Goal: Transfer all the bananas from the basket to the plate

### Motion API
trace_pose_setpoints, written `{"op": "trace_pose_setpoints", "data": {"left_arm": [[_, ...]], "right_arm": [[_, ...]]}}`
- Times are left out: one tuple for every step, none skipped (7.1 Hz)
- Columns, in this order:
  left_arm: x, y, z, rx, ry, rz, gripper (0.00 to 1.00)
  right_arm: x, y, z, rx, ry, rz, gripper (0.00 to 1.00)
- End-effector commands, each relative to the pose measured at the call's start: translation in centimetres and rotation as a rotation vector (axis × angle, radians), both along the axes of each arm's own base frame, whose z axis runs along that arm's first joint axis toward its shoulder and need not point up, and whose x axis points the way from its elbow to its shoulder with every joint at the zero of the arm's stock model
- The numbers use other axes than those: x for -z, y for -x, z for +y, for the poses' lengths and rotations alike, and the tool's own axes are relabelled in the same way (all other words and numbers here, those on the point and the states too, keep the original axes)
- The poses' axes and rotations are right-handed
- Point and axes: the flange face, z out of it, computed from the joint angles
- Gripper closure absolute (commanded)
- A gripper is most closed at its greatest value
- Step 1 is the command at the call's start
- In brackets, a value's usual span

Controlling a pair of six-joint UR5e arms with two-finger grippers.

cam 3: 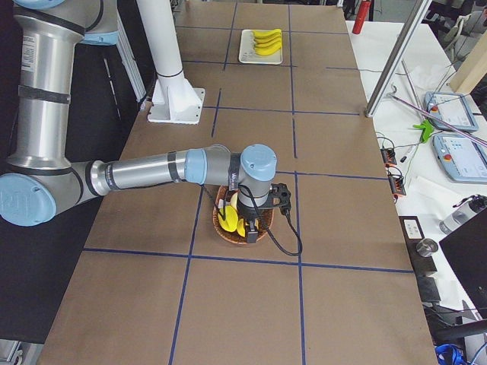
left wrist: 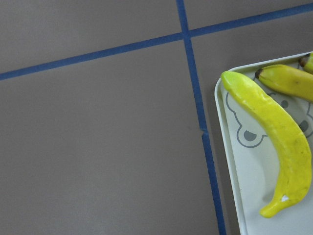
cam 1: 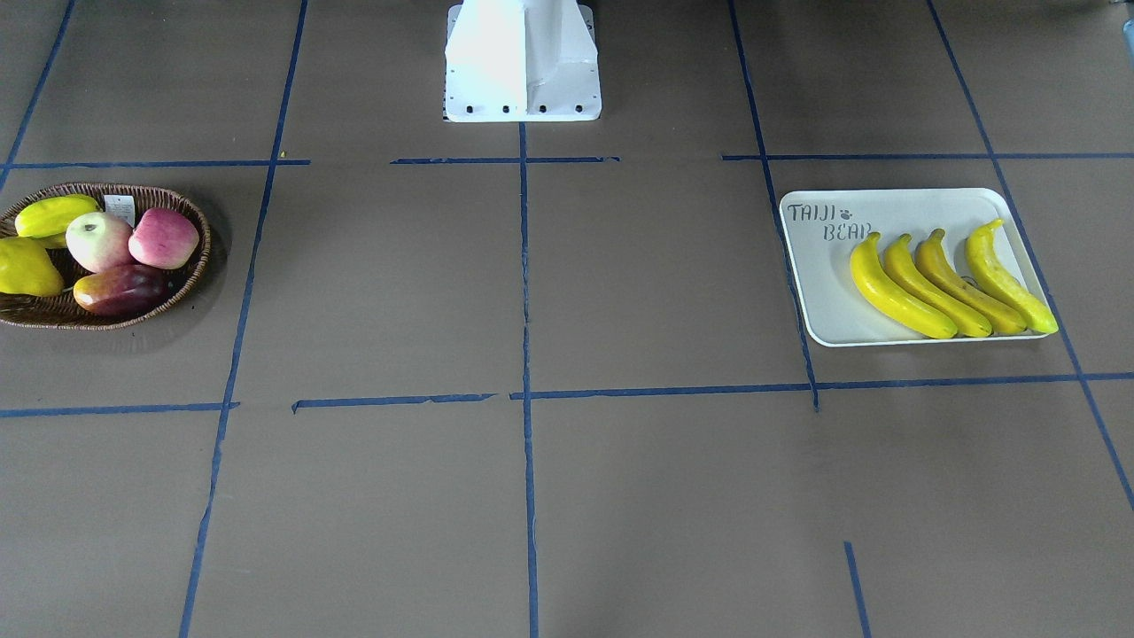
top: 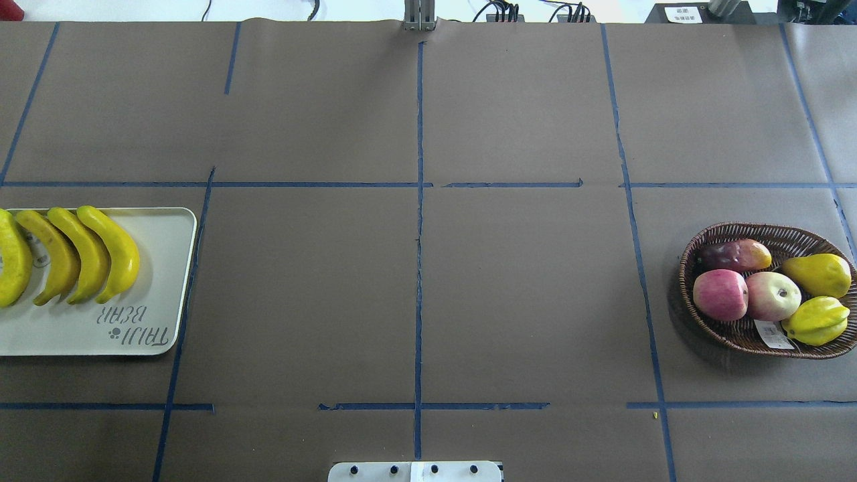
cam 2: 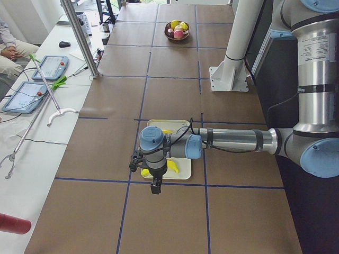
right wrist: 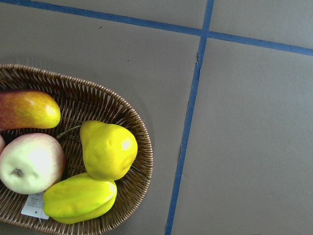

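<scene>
1. Checking the front-facing view: all four bananas [cam 1: 952,283] lie side by side on the plate [cam 1: 824,301], on the robot's left half of the table [cam 1: 532,292]. The basket [cam 1: 53,315] sits well apart on the robot's right. It holds two apples [cam 1: 99,241], a mango [cam 1: 122,290], a pear [cam 1: 27,268] and a ridged yellow-green fruit [cam 1: 55,215]. The white robot base [cam 1: 523,62] is at top centre.
2. Overhead: I see the plate at the view's left edge, with the outermost banana cut by the frame. The bananas are packed close, beside the "TAIJI BEAR" print. The basket is far right, with a paper tag [top: 773,333] just beside one apple.
3. Exterior left: the near arm, my left arm [cam 2: 233,140], stretches level over the plate. The left gripper [cam 2: 155,186] points down above the plate's near edge. I cannot tell whether its fingers are spread or pressed together. A person [cam 2: 10,50] sits at the top-left corner.
4. Exterior right: the near arm, my right arm [cam 3: 152,171], reaches out over the basket. The right gripper [cam 3: 249,230] hangs above it, and again I cannot tell its finger state.
5. Left wrist: I get a plate corner with one banana lying across the bear-face print and a second banana's tip at the right edge. Crossed blue tape [left wrist: 195,98] runs beside the plate.
6. Right wrist: the basket is lower left, showing the pear, the ridged fruit, one apple and the mango.
</scene>
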Motion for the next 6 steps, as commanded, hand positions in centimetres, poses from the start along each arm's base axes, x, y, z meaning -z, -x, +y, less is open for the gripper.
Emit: {"op": "trace_pose_setpoints", "data": {"left_arm": [[-1.0,0.1,0.3,0.011,0.014,-0.001,0.0],[-1.1,-0.1,-0.4,0.007,0.013,0.001,0.0],[0.4,-0.2,-1.0,0.01,-0.029,0.024,0.0],[0.8,-0.4,-0.8,0.013,-0.018,0.051,0.0],[0.2,-0.2,0.0,0.015,-0.006,0.045,0.0],[1.3,0.1,-0.1,0.021,-0.031,0.046,0.0]], "right_arm": [[-0.4,0.6,-0.2,-0.001,0.002,0.001,0.01],[-0.4,0.8,-0.2,0.004,0.002,0.0,0.01],[-0.4,1.0,-0.2,0.008,0.002,0.0,0.01],[-0.4,1.1,-0.3,0.011,0.002,0.0,0.01],[-0.4,1.2,-0.3,0.013,-0.002,-0.001,0.01],[-0.4,1.2,-0.3,0.013,-0.002,-0.001,0.01]]}}
